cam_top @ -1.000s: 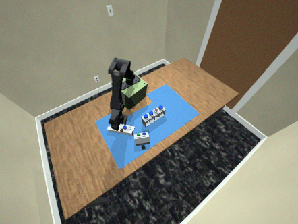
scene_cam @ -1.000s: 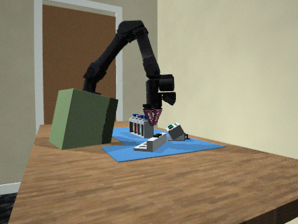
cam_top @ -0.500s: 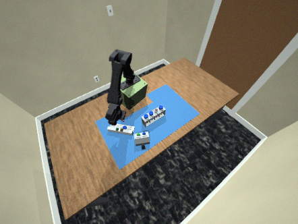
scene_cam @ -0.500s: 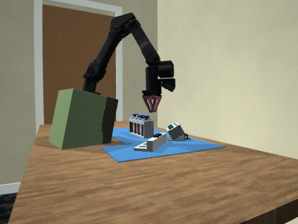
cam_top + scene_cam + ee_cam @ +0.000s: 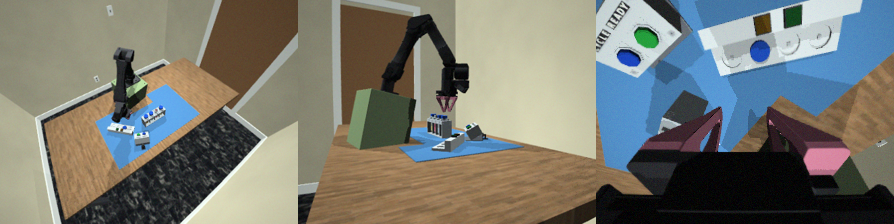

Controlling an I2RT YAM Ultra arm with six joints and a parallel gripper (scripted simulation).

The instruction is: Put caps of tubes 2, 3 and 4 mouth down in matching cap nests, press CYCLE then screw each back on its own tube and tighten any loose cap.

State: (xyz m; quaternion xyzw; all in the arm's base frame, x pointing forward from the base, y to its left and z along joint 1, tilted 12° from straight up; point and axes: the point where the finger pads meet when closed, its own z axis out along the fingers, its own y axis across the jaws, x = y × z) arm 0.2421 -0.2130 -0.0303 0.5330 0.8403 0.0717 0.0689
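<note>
Gripper half open, empty, hanging above the tray mid-bench.

One blue cap seated in a nest of the tray, other nests bare; rack with remaining capped tubes toward the door edge of the bench, keypad at the front edge. Likely light, rigid, smooth plastic: best pinched squarely across the sides, low on the rim, firm enough not to slip when turned.
</note>
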